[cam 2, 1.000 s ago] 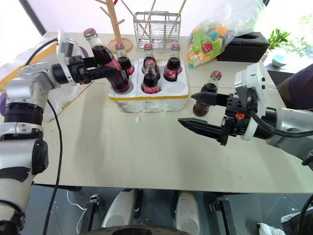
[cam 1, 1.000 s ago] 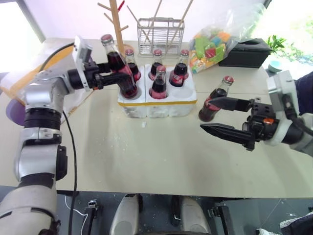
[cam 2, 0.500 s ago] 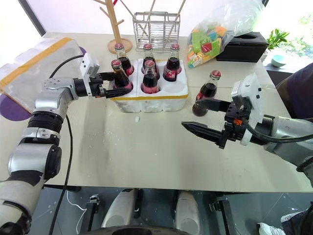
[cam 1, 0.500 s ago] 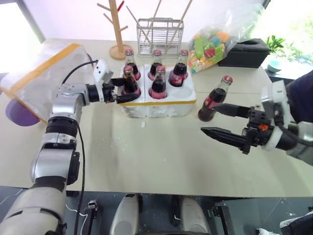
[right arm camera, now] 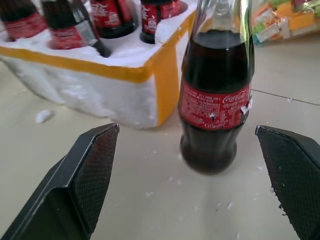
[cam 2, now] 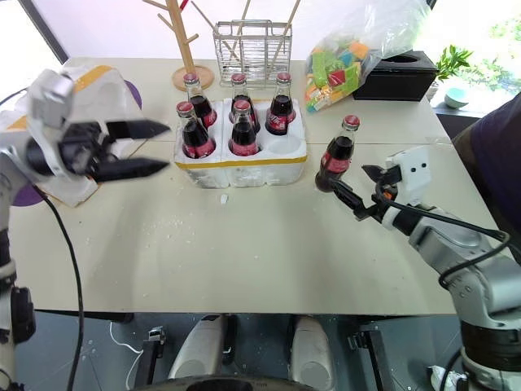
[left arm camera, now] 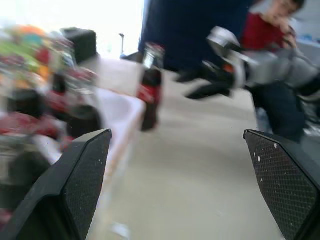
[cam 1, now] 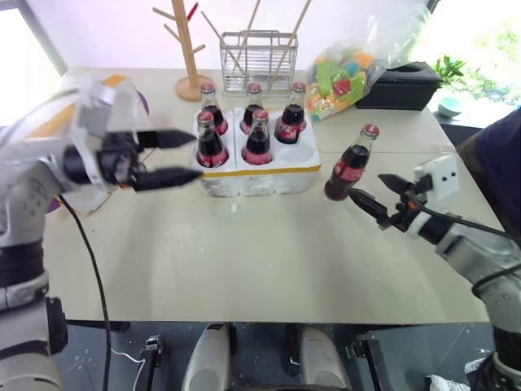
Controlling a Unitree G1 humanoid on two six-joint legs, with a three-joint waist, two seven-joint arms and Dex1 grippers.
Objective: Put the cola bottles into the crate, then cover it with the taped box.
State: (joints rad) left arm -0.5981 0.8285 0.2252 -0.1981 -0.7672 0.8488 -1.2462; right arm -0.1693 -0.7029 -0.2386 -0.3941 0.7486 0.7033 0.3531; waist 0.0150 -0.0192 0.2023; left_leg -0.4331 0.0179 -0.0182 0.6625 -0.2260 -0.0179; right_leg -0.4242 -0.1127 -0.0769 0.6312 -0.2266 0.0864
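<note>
Five bottles [cam 1: 211, 143] are standing in the crate [cam 1: 259, 169], three in the back row and two in front, leaving the front well nearest the right arm vacant. The sixth bottle [cam 1: 349, 164] is standing upright on the counter [cam 1: 260, 252], just beside the crate's right end and apart from it. The right tool [cam 1: 381, 195] is hanging low beside this bottle with its fingers spread wide, holding nothing; in the right wrist view the bottle is standing ahead of the fingertips, off-centre toward the right finger, with the pads not touching the glass. The left tool [cam 1: 167, 156] is hovering off the crate's left end, its fingers also spread apart and carrying nothing. The taped box [cam 2: 85, 98] is lying on the counter at the far left, partly hidden behind the left arm. Judging by this layout, the loading step is nearly finished and the last bottle's pickup is the step in hand. The next move is calling for the right tool to advance so the fingers bracket the bottle's body near the label, close firmly, lift straight up to clear the crate wall, then carry it over the vacant well and lower it upright. A grip too high on the neck, or a nudge before closing, could be tipping the bottle. Only after that is the box going over the crate.
</note>
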